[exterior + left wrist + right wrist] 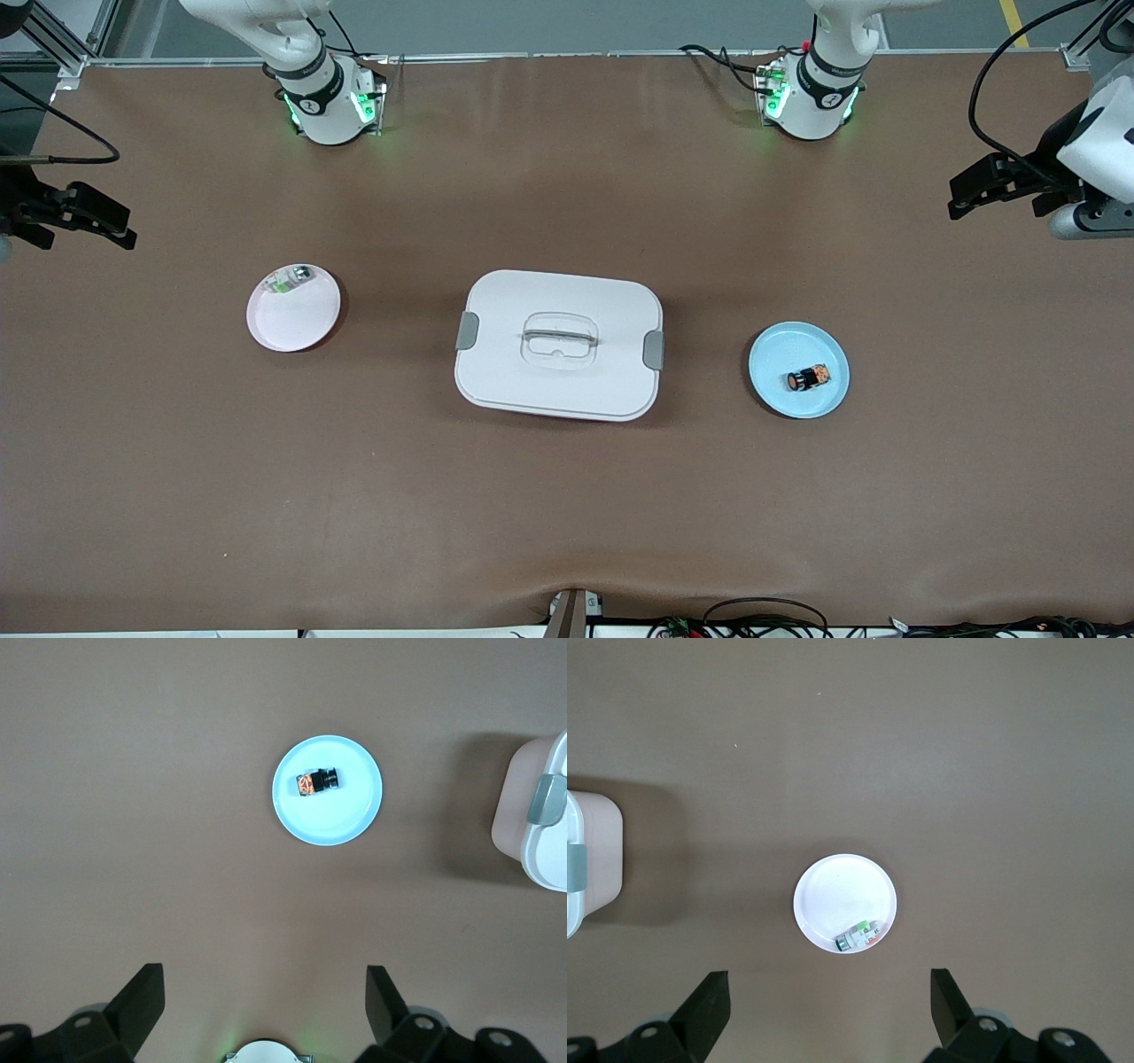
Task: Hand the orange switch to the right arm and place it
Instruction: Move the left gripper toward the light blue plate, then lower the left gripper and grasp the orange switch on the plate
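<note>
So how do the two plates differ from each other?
The blue plate lies toward the left arm's end and holds the orange switch near its middle. The pink plate lies toward the right arm's end and holds a clear-and-green part at its rim. Both are round, flat on the table, beside the white container.

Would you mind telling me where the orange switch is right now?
The orange switch lies on its side on the blue plate, toward the left arm's end of the table, beside the white lidded box.
</note>
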Robot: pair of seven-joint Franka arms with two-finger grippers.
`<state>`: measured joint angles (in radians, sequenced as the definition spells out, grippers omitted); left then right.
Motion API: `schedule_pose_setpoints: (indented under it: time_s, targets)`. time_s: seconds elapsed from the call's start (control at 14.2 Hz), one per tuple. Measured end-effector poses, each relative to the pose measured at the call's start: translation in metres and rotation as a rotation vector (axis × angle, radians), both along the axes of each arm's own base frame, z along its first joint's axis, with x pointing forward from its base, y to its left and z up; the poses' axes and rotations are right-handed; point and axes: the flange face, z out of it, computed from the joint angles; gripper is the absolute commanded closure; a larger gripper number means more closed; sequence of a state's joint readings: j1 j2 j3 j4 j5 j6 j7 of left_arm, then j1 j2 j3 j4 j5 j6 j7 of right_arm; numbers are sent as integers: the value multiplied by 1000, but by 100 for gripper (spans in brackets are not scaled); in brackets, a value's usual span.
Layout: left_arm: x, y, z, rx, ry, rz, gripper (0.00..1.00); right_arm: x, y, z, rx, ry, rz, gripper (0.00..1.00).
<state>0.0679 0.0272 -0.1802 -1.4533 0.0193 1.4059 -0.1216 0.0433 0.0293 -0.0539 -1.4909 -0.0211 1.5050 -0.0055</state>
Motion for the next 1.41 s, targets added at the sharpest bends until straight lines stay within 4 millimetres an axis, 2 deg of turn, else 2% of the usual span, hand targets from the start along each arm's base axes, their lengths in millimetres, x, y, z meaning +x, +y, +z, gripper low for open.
schedule_pose_setpoints:
  time_s: [0.42,0.57,0.71,0.92,1.13,1.41]
  targets:
    - [3,1,-3,0,-1,0,0,1,0,-3,0,11,0,0]
    - [15,2,-14,-6,-17,2,0,0,-1,-4,0,18,-2,0]
    - [31,6,-35,-12,-18,7,0,-1,0,-5,0,30,-2,0]
    - [55,7,-77,-23,-13,9,0,-2,5,-4,0,36,9,0]
    - [71,2,-137,-32,-35,6,0,-2,14,0,0,28,23,0]
    - [67,-2,-224,-38,-75,75,0,-2,12,2,0,23,20,0]
